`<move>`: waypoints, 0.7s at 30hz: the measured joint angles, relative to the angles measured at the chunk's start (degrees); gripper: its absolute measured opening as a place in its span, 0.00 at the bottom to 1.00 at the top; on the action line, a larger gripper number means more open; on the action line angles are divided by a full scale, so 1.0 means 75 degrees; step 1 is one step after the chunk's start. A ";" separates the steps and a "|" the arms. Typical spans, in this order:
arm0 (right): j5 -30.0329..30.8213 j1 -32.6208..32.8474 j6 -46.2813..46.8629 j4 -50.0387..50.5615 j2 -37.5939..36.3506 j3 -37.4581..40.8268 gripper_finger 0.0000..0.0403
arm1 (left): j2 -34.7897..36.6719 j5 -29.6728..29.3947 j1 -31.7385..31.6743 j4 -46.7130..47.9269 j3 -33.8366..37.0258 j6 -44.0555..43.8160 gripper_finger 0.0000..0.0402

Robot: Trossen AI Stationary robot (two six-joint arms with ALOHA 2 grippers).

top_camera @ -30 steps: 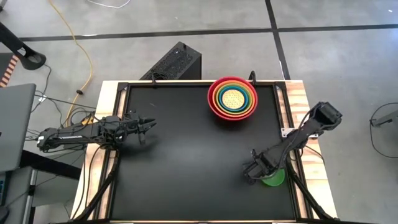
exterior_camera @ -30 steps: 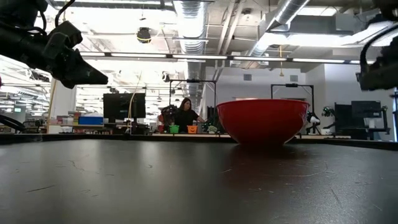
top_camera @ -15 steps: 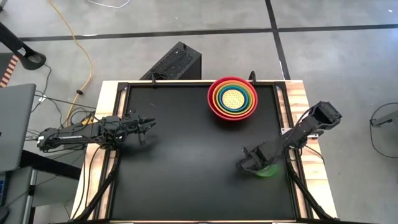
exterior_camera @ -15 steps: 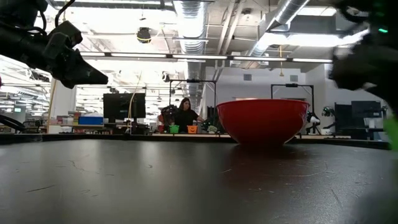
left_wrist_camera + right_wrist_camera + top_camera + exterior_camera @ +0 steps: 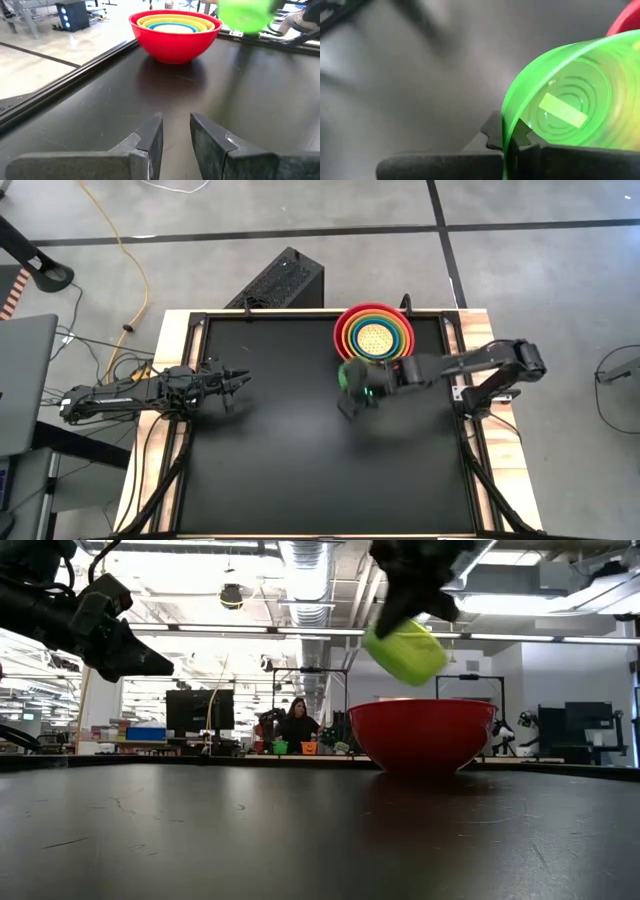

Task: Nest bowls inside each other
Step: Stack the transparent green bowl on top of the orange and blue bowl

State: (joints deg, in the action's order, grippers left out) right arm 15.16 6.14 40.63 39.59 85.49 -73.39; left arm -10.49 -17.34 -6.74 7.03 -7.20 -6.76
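The small green bowl [image 5: 406, 650] hangs in the air, tilted on its side, just beside the near edge of the red bowl [image 5: 374, 338] and above the black table [image 5: 300, 450]. The right gripper [image 5: 362, 383] has its two fingers pinched tight on the bowl's rim; the right wrist view shows the thin green wall [image 5: 560, 107] clamped edge-on between them, with rings and a pale label visible on the inside of its base. In the high view the bowl shows only as a blurred green patch [image 5: 353, 374] under the dark gripper, so its outline is hard to make out there. In the left wrist view it is a smeared green shape [image 5: 245, 13] cut off by the frame's edge.

The red bowl stands upright at the far side of the table, right of centre. Nested in it are smaller bowls, seen from above as rings: orange [image 5: 374, 314], yellow, blue and a pale yellow one with a speckled inside [image 5: 374, 338] at the centre. In the low view only the red bowl's outer wall [image 5: 420, 735] shows; what it holds is hidden behind its rim.

The left gripper [image 5: 237, 382] hovers above the left side of the table, well apart from the bowls. Its fingers [image 5: 150, 135] stand a little apart with nothing between them.

Beyond the table, the low view shows a person [image 5: 297, 725] seated far off in the room, too small to tell more.
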 joint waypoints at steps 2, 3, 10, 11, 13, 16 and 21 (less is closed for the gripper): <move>0.0096 -0.0461 -0.0756 0.0000 -0.0006 -0.0257 0.01 | -0.0001 0.0000 -0.0001 0.0003 0.0000 -0.0001 0.22; 0.0228 -0.0707 -0.1103 0.0001 -0.0006 -0.0323 0.01 | -0.0001 0.0000 0.0000 0.0002 0.0000 -0.0003 0.22; 0.0467 -0.2576 -0.2495 -0.0174 0.0223 -0.0001 0.01 | 0.0001 0.0000 -0.0001 0.0010 0.0000 0.0003 0.22; 0.0487 -0.2797 -0.2710 -0.0131 0.0358 0.0007 0.01 | -0.0002 0.0000 0.0000 0.0013 0.0000 0.0003 0.22; 0.0612 -0.3121 -0.3065 -0.0121 0.0691 0.0010 0.01 | 0.0000 0.0000 0.0000 0.0021 0.0000 0.0003 0.22; 0.0598 -0.3413 -0.3463 -0.0141 0.1159 0.0010 0.01 | 0.0000 -0.0001 0.0001 0.0092 0.0000 0.0006 0.22; 0.0562 -0.3545 -0.3679 0.0446 0.1769 -0.0034 0.01 | -0.0002 -0.0121 0.0002 0.0175 0.0000 0.0009 0.22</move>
State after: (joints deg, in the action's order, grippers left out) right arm 19.37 -20.45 13.04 42.93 98.76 -73.65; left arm -10.50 -18.25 -6.72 8.34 -7.20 -6.70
